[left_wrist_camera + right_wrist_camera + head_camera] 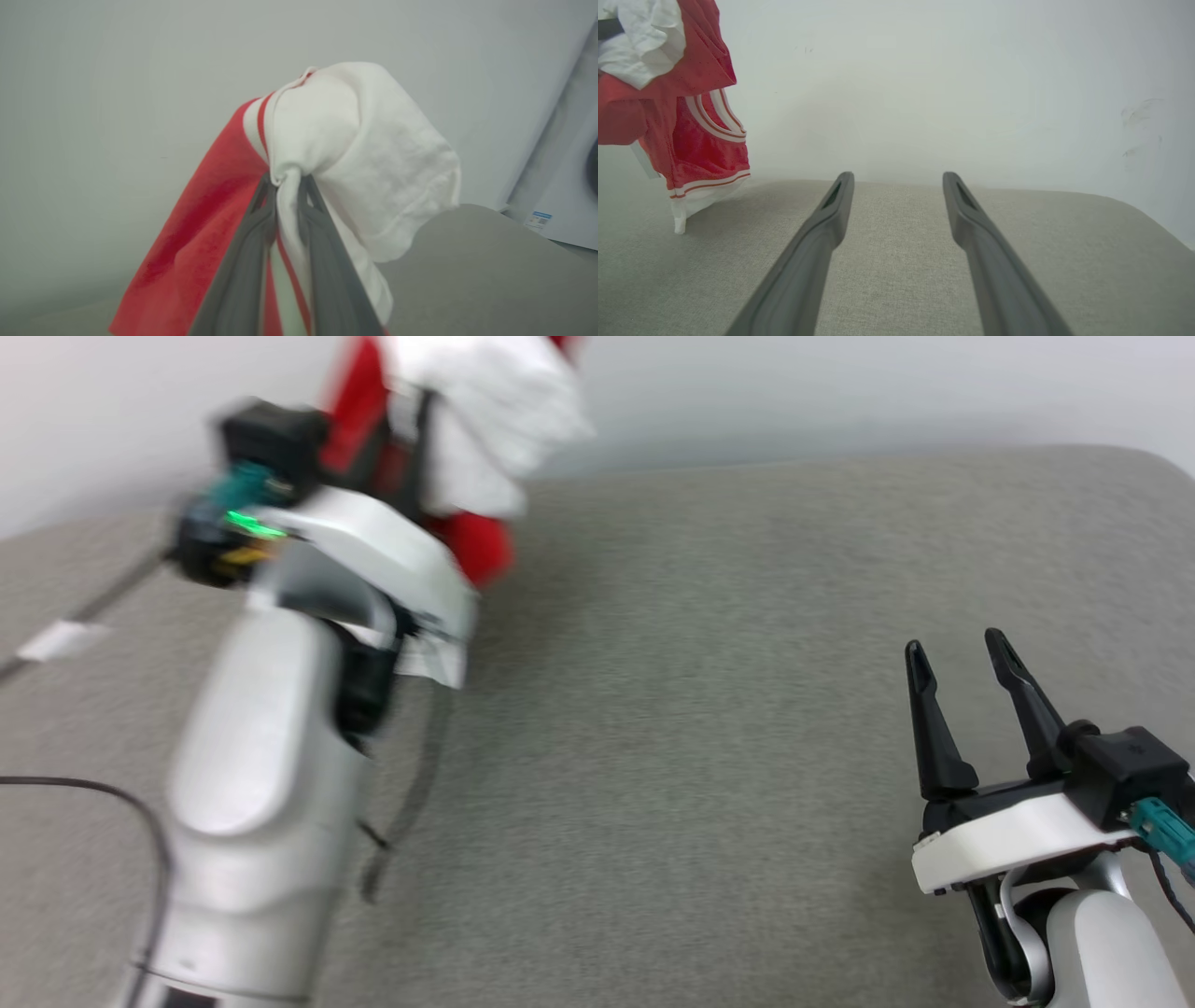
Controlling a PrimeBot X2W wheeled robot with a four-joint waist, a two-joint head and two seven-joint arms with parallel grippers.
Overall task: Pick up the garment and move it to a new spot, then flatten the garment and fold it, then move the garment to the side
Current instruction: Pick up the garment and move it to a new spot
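The left end effector (286, 179) is clenched on the garment (355, 140). In its wrist view the two dark fingers (243, 261) close together on a pinched fold of white fabric. The white sleeve bulges out beyond the fingertips, and the red body of the shirt trails down alongside one finger. A red-and-white striped trim runs between the fingers.

In the head view the garment (485, 420) hangs above the far-left part of the grey fabric-covered worktop (709, 728), close to that worktop's back edge and the pale wall (840, 392) behind it. The left arm (261, 775) and the shirt are blurred there, so the fingers cannot be made out in that view.

From the right wrist view the garment (700, 140) is bunched and raised over the worktop's surface (896, 261), red mesh with curved striped trim showing and white fabric at its top. Its lowest white edge reaches down to the worktop; whether it rests on it or just clears it cannot be told.

The right end effector (955, 644) is released, its fingers spread wide with nothing between them. It sits over the near-right part of the worktop, well apart from the garment. In its own view the right end effector (897, 177) points toward the worktop's back edge.

A thin cable with a white tag (61, 639) runs from the raised left end effector through the air over the worktop's left side.
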